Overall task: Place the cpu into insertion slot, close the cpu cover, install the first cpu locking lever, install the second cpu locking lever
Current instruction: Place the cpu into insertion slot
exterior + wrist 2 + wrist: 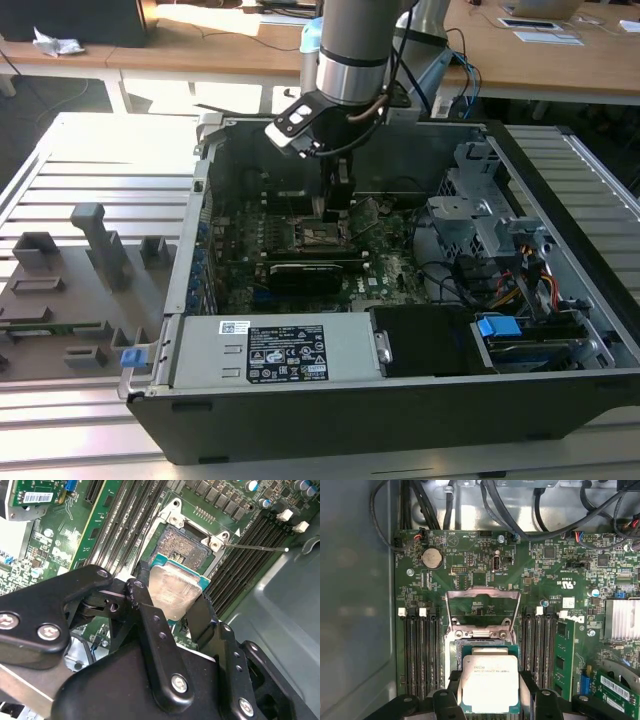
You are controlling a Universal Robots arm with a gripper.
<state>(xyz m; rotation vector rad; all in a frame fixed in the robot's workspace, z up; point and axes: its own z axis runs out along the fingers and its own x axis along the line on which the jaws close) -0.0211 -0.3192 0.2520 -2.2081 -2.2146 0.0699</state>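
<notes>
Desks (580,60) stand behind the slatted table (90,150) bearing the computer case (400,420). The gripper (338,205) pinches the cpu (490,682) over the insertion slot (185,547).

My fingers (150,620) are matte black; the cpu (489,682) is silver-grey on top, green at its rim. The cpu cover (482,595) is dull grey metal, the motherboard (470,570) green speckled with silver. In the exterior view, a blue tab (498,326) sits at four o'clock from that board.
</notes>
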